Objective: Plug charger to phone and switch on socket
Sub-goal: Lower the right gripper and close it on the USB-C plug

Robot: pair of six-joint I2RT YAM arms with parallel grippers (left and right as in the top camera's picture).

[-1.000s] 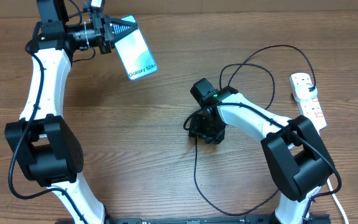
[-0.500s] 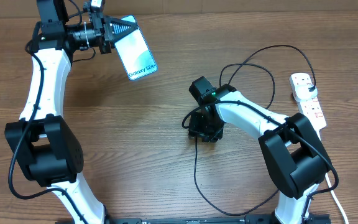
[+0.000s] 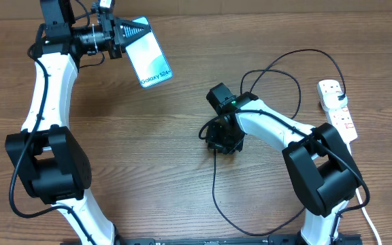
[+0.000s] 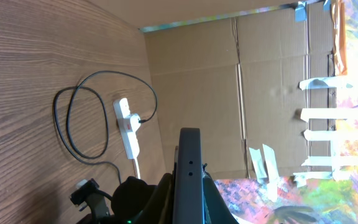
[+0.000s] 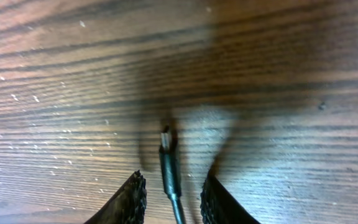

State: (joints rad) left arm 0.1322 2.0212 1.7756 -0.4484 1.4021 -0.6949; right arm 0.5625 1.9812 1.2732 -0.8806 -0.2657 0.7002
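Observation:
My left gripper (image 3: 129,33) is shut on the phone (image 3: 150,60) and holds it off the table at the far left, its lit screen reading "Galaxy S24+". In the left wrist view the phone (image 4: 188,174) shows edge-on between the fingers (image 4: 188,202). My right gripper (image 3: 221,141) points down at mid table, open, its fingers (image 5: 173,194) on either side of the charger's small plug tip (image 5: 168,155), which lies on the wood. The black charger cable (image 3: 214,192) loops back to a white plug in the socket (image 3: 337,109), a white power strip at the right edge.
The cable makes wide loops (image 3: 278,75) between my right arm and the strip. The strip also shows in the left wrist view (image 4: 128,127). A cardboard wall (image 4: 229,81) stands behind the table. The strip's white cord (image 3: 369,221) runs toward the near right corner.
My right gripper has shifted slightly over the plug tip. The left arm and the phone have not moved.

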